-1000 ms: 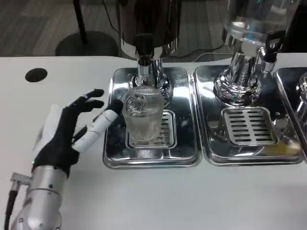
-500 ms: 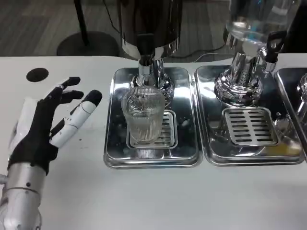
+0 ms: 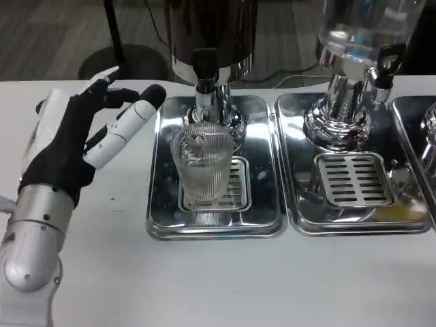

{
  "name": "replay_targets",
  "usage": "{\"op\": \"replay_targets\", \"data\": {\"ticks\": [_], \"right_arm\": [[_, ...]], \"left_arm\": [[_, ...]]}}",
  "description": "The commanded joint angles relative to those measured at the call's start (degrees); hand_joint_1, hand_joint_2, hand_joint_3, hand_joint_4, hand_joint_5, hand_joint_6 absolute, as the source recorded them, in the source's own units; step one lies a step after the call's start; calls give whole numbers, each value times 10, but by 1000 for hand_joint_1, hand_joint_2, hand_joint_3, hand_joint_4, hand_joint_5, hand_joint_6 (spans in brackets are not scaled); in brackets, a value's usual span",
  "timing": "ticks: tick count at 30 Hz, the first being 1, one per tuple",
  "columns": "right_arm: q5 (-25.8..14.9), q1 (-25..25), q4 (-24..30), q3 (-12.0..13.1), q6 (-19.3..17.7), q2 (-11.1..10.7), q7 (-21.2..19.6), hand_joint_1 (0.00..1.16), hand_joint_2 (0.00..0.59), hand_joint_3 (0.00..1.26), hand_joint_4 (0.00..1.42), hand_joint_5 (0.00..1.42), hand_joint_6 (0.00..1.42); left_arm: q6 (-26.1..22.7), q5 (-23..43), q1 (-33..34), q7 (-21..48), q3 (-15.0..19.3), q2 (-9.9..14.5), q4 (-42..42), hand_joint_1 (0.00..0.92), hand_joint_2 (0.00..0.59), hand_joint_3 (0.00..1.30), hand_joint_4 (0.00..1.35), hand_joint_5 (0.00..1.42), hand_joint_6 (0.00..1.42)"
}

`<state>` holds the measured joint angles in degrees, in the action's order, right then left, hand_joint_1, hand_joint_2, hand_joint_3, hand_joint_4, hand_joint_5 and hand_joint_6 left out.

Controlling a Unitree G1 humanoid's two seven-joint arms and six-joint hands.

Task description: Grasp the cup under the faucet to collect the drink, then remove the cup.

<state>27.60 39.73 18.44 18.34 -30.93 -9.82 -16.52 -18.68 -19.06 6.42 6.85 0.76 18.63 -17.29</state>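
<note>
A clear ribbed glass cup stands upright on the drain grate of the left steel tray, directly below the dark dispenser's faucet. My left hand hovers to the left of the cup, raised, fingers spread and empty, its fingertips near the tray's back left corner. It is not touching the cup.
A second dispenser with a clear tank stands on its own steel tray to the right, with a black tap handle. A third tray's edge shows at far right. Bare white table lies in front.
My left hand pulled away from the cup to the left, then rose and swung back toward the tray's rear left corner. The cup has not moved.
</note>
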Motion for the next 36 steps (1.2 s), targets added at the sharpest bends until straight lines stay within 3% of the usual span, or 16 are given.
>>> {"op": "replay_targets", "data": {"ticks": [1,6,11,22,36], "right_arm": [[-13,10,9,12,-12,3,1,737,534,343,276,209,78],[-22,17,10,14,-17,14,0,737,534,343,276,209,78],[-24,23,9,17,-21,22,-2,737,534,343,276,212,78],[-28,34,6,22,-32,35,-3,737,534,343,276,219,79],[-31,38,-2,28,-40,39,-3,737,534,343,276,219,79]], "left_arm": [[-44,-17,42,25,-11,17,-26,46,53,214,326,234,56],[-99,-38,97,62,-35,37,-48,47,58,214,327,235,58],[-121,-49,121,80,-53,47,-53,49,62,214,328,239,59],[-134,-78,154,109,-101,59,-55,51,71,222,347,253,60],[-133,-82,150,107,-109,54,-52,50,66,237,348,258,60]]}}
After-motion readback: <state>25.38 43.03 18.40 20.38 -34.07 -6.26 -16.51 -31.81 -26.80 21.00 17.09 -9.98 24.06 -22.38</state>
